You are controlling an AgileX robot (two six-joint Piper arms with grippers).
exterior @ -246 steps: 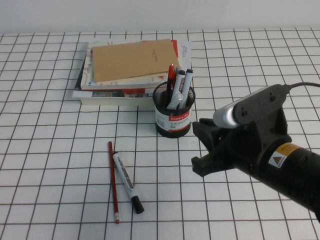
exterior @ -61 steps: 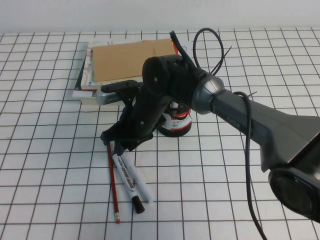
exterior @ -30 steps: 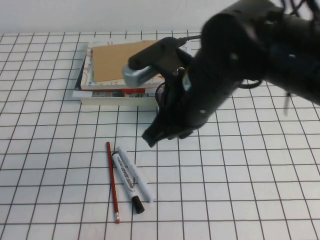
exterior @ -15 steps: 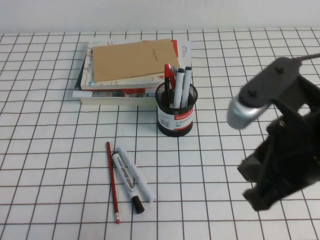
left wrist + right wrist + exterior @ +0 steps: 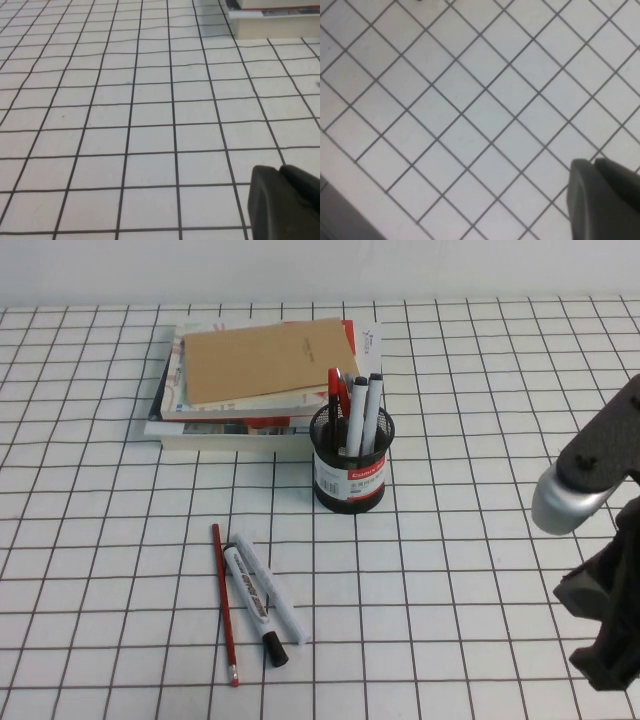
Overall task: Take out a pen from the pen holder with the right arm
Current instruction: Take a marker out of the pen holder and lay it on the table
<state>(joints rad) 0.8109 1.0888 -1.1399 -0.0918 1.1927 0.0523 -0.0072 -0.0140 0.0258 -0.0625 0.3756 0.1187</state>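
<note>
– Pen holder point(image 5: 349, 468): is the job done?
– I judge so. It stands upright on the table point(image 5: 480, 390), just in front of the book stack point(image 5: 260, 365). The right gripper point(image 5: 595, 660) is well off to the holder's front right, jaws pressed together on nothing. The left gripper point(image 5: 280, 172) hangs over bare grid away from the holder, with only the stack's corner in its view. It looks closed and empty too.
– So where is the pen?
– Among the loose ones front-left of the holder. The pale one came out. Only parking the arm seems left.
– Count them.
– In the holder, at least four: two red pens point(image 5: 335, 390) and two grey markers point(image 5: 357, 412). Lying front-left of it, three: one red pencil point(image 5: 225, 605), one black-capped marker point(image 5: 252, 602) and one pale pen point(image 5: 274, 594) touching that marker. One holder, one stack.
</note>
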